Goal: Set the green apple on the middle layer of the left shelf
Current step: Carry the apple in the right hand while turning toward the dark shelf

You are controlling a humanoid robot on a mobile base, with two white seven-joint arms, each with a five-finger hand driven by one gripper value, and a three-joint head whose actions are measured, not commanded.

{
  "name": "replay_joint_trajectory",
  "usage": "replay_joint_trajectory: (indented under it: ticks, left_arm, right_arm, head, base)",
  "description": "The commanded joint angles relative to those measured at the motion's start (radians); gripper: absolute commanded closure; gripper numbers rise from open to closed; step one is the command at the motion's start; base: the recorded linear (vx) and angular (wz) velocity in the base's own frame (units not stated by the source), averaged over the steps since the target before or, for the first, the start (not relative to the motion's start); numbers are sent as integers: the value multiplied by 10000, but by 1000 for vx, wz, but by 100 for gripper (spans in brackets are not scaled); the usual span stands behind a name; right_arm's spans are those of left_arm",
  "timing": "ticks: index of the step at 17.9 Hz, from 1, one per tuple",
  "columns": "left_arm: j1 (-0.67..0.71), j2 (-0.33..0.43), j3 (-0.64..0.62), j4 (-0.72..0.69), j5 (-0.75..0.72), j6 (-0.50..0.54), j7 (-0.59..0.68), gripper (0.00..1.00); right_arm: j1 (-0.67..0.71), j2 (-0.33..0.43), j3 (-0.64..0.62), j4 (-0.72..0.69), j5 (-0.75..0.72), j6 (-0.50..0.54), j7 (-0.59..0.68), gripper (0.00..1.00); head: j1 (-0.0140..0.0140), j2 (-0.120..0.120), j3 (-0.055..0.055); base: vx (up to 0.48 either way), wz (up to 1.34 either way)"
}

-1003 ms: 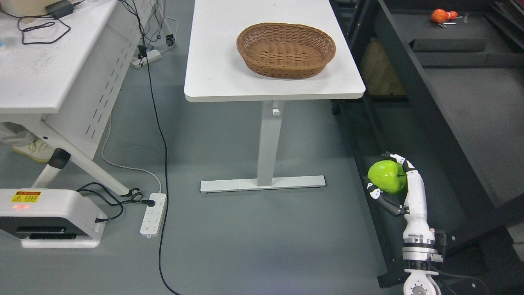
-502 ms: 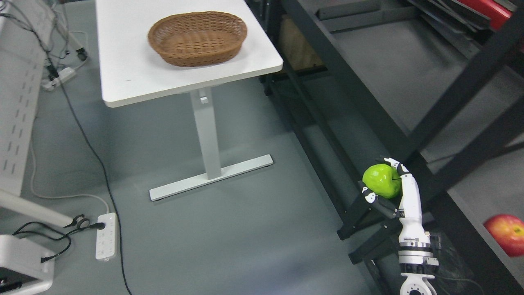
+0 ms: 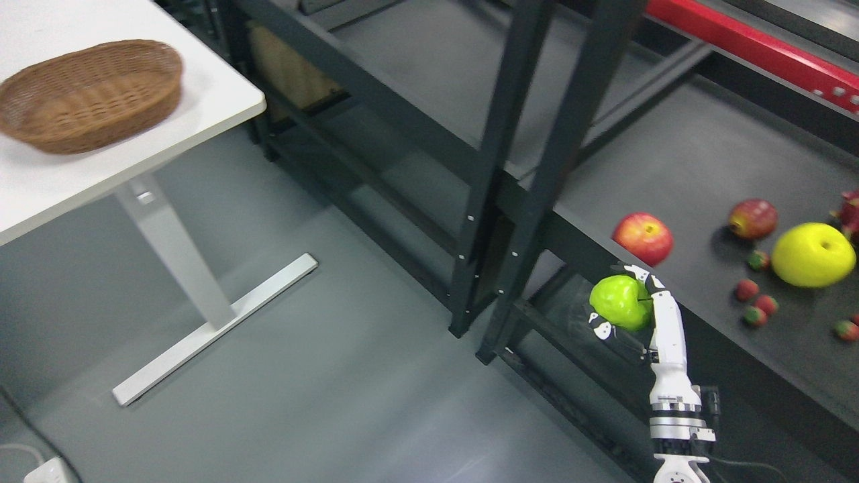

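My right hand rises from the bottom right and is shut on the green apple, thumb below it and fingers curled over its top. The apple hangs just in front of the edge of a dark shelf layer that carries fruit. Two black shelf uprights stand just left of the hand, where two shelf units meet. The shelf unit to the left shows bare dark layers. My left hand is not in view.
On the right shelf layer lie a red apple, a smaller red apple, a yellow apple and several small strawberries. A wicker basket sits on a white table at upper left. Grey floor lies between.
The whole picture has swung to the right, so the camera has moved: table and basket slid left and the fruit shelf came into view. The right hand still holds the green apple.
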Motion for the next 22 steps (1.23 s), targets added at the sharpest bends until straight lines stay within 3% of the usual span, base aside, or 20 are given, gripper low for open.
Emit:
replay_joint_trajectory:
  ticks: [1,10,14,22]
  left_arm:
    - [0,175,0,0,0,-4,8,0]
    - [0,175,0,0,0,-4,8,0]
    - [0,175,0,0,0,-4,8,0]
    - [0,175,0,0,0,-4,-7,0]
  right_arm:
    - [69,18,5,-1,-1,-21,-1,100]
    - [84,111,66,-1,14,9,-1,100]
    - [-84,95,5,-1,30,590,-1,100]
    - [-1785,-410,-501,320,183,1451,14,99]
  head:
    - [0,0,0]
    - [0,-1,0]
    - [0,-2,0]
    - [0,-2,0]
  base:
    - [-83,-1052]
    - [-39,-782]
    - [23,-295]
    - [91,-298]
